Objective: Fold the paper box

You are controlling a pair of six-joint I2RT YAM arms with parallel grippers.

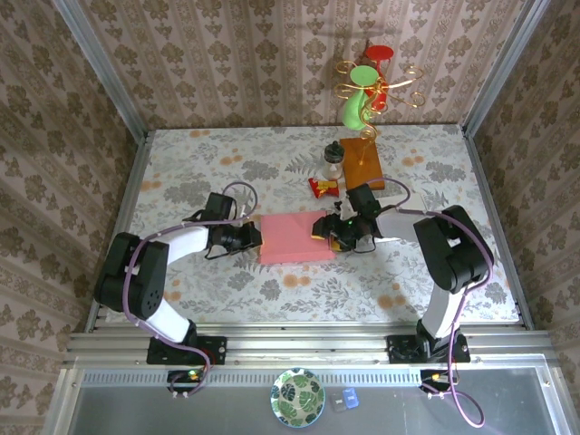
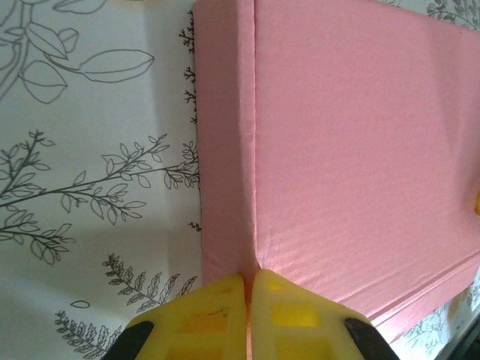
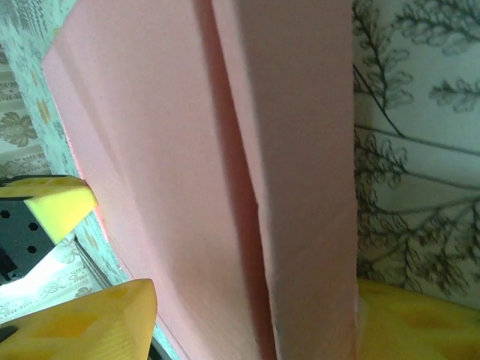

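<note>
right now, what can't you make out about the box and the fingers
Top view: the paper box has its right end hidden under the right arm.
Left wrist view: whether the shut left fingers pinch card; their tips cover it.
Right wrist view: whether the right fingers press the box; the frame edge cuts them off.

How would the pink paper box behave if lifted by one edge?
The paper box is thin card with visible creases, so it probably flexes and feels light. Lying flat and wide, it should slide, not roll.

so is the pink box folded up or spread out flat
Folded, at least partly: the box has a side strip creased down along its edge.
</note>
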